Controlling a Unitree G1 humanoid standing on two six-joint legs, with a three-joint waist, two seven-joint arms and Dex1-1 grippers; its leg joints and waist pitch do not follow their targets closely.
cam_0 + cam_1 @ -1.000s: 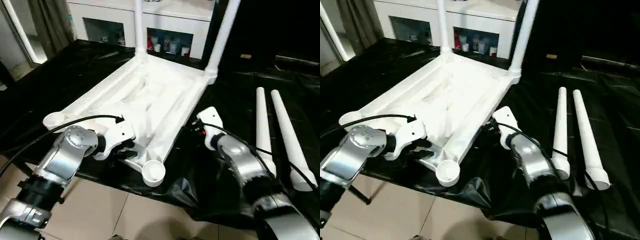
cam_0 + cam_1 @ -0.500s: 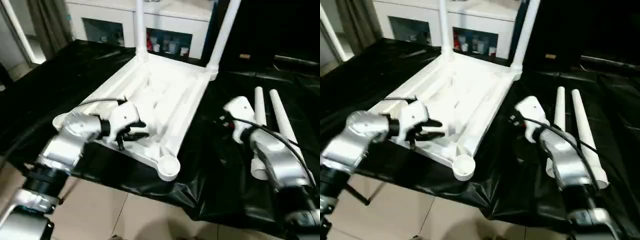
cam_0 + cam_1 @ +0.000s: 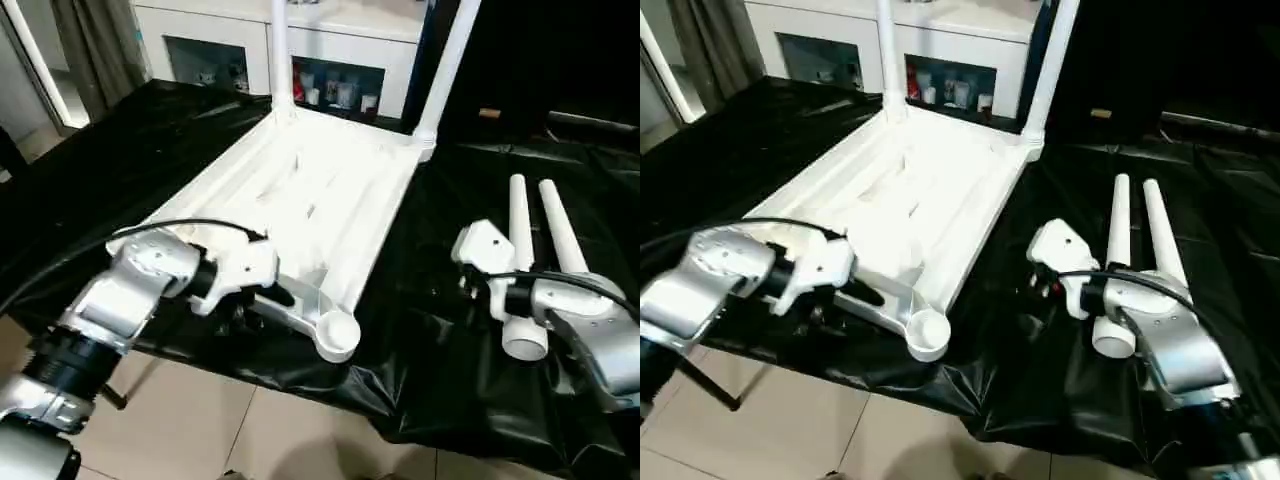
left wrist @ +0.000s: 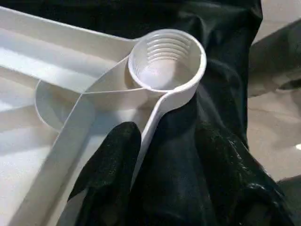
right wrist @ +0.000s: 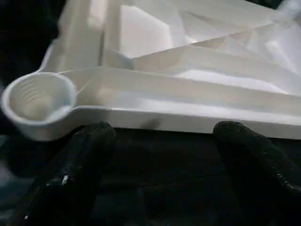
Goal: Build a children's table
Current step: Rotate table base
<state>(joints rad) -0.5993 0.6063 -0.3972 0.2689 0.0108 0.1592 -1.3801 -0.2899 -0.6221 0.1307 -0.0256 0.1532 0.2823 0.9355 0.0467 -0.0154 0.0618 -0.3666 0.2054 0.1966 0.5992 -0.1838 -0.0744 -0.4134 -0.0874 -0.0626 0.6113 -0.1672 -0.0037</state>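
Left eye view: the tabletop [image 3: 310,200] lies upside down on a black sheet [image 3: 430,330], its long axis running from 7 o'clock to 1 o'clock, with two legs [image 3: 440,70] standing upright in the far sockets. The left gripper [image 4: 164,155] sits at the near edge, fingers [image 4: 110,160] apart, straddling the rim just beside the empty near socket [image 3: 337,333]. A second ago the right arm lay close against the top's right edge; now it has swung out toward 3 o'clock, beside two loose legs [image 3: 555,235]. The right gripper [image 5: 164,141] stands wide open, holding nothing. The left wrist view shows threads inside the socket.
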